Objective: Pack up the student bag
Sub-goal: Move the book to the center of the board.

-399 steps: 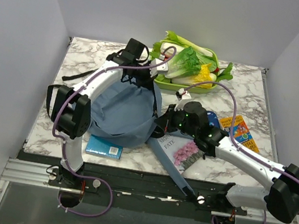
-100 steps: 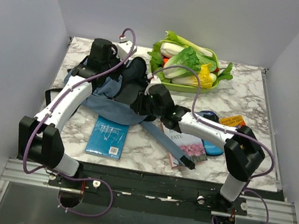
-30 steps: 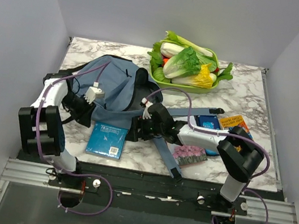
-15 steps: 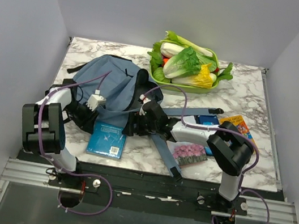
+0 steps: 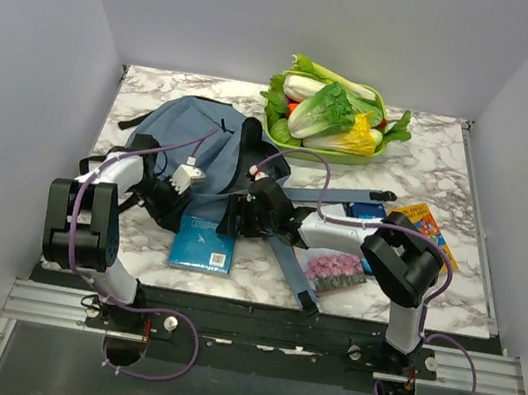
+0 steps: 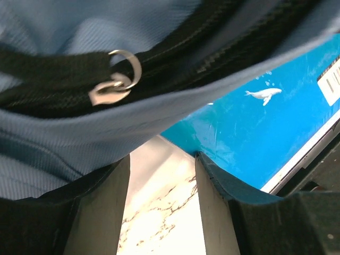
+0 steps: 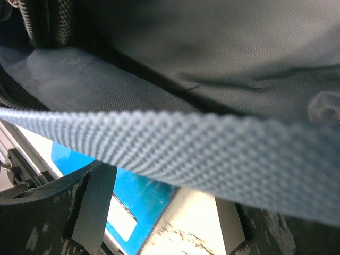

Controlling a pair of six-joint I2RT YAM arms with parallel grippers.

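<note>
Top external: student bag (image 5: 178,138) grey-blue, slumped, black-zipped; left hand (image 6: 159,162), right hand (image 7: 164,196) spread

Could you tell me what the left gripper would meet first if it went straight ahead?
Probably the student bag, whose zippered edge lies just ahead of the left gripper; the blue book sits to one side.

Table (image 5: 432,165) — student bag (image 5: 188,134) left, blue book (image 5: 205,246) front, vegetable tray (image 5: 340,157) rear, flower-cover book (image 5: 336,270), orange book (image 5: 428,228) right.
</note>
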